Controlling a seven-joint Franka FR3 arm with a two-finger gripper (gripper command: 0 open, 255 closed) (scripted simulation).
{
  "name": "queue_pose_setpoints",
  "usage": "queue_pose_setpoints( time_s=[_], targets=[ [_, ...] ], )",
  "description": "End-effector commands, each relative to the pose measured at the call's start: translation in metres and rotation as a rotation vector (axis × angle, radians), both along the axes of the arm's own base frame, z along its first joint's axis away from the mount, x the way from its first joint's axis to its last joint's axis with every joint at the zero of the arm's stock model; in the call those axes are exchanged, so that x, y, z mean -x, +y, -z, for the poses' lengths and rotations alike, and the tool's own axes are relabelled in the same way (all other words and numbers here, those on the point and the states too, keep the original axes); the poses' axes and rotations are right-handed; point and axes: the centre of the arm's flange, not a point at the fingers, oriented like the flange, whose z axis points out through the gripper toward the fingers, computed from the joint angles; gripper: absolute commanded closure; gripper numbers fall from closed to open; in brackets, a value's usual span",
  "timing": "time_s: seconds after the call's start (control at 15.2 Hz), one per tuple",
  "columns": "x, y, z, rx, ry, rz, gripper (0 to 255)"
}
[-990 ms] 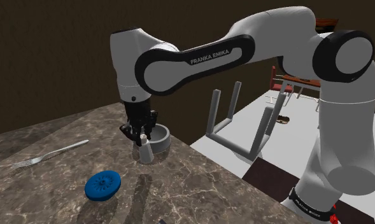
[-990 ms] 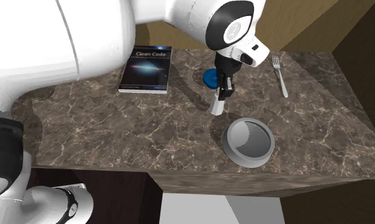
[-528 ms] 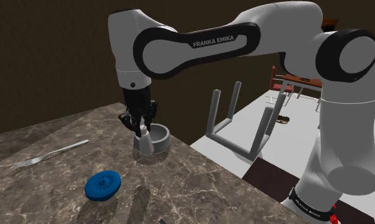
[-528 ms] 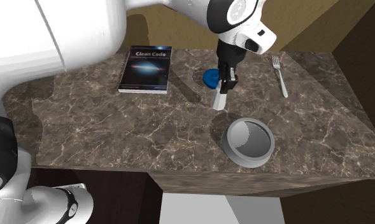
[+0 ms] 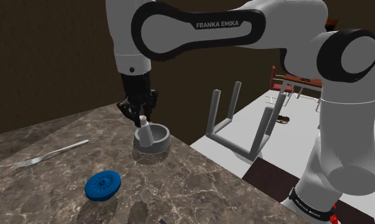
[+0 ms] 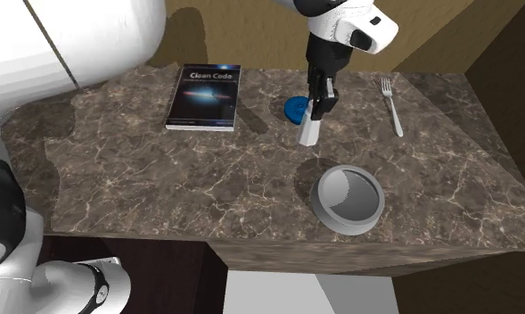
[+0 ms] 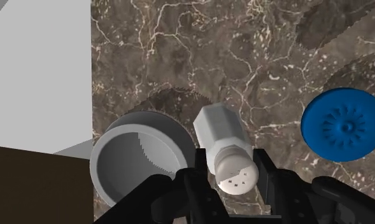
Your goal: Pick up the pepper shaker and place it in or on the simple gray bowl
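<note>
Dark brown marble with pale veins forms the countertop [image 5: 198, 184]. Above it the white arm arches over from the stand and turns its wrist straight down, so the black gripper [image 5: 142, 118] points at the stone. The arm's dark forearm panel reads "FRANKA EMIKA" in white capitals. In the second exterior view a book [image 6: 204, 96] lies flat on the counter with "Clean Code" legible on its dark cover.

The jaws are closed on the pepper shaker [image 7: 224, 140], a pale, faceted shaker with a round, holed cap. The two fingers press against the cap end from either side, and the body hangs below them. The shaker stays close to upright and appears raised off the stone, with a shadow on the counter beneath it. In the wrist view it hangs just beside the rim of the grey bowl [image 7: 109, 137], not over the hollow.

A blue disc [image 7: 342, 127] lies on the shaker's other side. A fork [image 6: 392, 103] rests well apart, near the counter's far edge.
</note>
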Motion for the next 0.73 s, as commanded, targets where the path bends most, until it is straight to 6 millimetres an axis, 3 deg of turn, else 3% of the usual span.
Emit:
queue_pose_setpoints(
  time_s=[0.0,0.66],
  targets=[
    [-0.009,-0.009,-0.007,0.0,0.0,0.0,255],
    [-0.097,-0.102,-0.039,0.0,0.0,0.0,255]
  ],
)
